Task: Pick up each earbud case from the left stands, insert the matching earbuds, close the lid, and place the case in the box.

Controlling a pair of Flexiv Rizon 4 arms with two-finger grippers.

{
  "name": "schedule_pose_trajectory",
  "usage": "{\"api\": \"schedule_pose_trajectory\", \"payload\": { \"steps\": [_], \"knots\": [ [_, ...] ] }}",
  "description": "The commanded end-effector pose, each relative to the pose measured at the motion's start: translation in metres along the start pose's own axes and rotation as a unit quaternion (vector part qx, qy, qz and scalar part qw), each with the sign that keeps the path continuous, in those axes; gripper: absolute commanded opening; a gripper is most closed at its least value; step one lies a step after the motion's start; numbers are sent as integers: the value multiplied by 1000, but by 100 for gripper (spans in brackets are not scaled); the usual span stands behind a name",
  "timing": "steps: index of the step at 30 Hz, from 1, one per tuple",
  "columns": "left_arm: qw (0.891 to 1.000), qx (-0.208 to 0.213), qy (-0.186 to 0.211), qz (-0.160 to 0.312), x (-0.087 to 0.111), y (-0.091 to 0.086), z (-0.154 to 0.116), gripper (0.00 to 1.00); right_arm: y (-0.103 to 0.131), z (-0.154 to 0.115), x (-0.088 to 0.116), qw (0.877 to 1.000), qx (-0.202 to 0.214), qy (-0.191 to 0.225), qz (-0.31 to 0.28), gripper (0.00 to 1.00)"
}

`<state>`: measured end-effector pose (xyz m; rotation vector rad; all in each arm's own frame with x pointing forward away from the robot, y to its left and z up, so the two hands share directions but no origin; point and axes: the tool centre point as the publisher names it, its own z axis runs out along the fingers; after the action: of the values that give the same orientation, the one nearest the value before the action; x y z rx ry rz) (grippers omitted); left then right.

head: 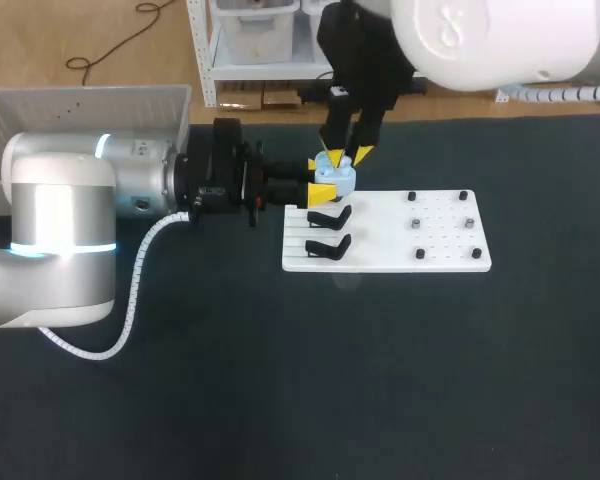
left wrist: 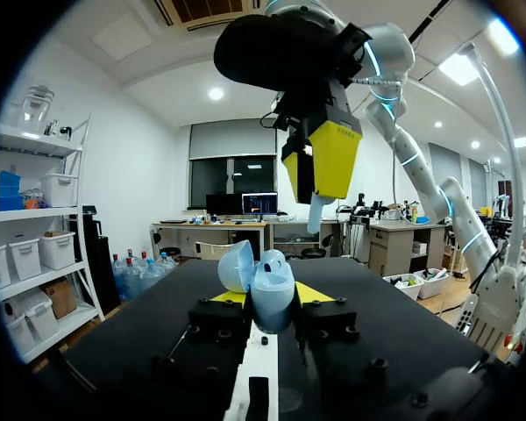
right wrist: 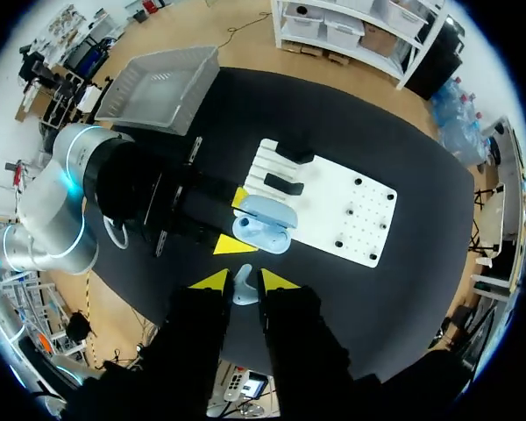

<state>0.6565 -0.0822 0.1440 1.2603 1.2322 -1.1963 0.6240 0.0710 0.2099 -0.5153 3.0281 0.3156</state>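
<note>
Left gripper (left wrist: 272,296) — fingers clamped on open blue earbud case (left wrist: 265,282), held at white board's (head: 380,238) left end, beside black stands (head: 328,232). Right gripper (right wrist: 243,281) above case — pinching pale earbud (right wrist: 243,292). Grey box (head: 100,92) far left.

Bright, even overhead light, soft shadows

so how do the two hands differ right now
The left hand lies level, coming in from the side; the right hand points down from above. The left hand is shut on the open light blue earbud case; the right hand is shut on a small pale earbud, held just above that case. Both have yellow tips and sit over the stand end of the white board.
</note>
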Motion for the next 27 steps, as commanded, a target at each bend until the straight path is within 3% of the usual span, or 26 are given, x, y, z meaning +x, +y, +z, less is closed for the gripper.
{"api": "schedule_pose_trajectory", "payload": {
  "steps": [1,16,27],
  "knots": [
    [1000,-2,-1,1,1,-1,0,0,1,1,-7,1000,-3,9,-6,0],
    [1000,-2,-1,1,1,-1,0,0,2,14,-16,999,0,31,-29,0],
    [1000,-2,-1,1,1,-1,0,0,0,17,-23,999,5,19,-44,0]
  ]
}}
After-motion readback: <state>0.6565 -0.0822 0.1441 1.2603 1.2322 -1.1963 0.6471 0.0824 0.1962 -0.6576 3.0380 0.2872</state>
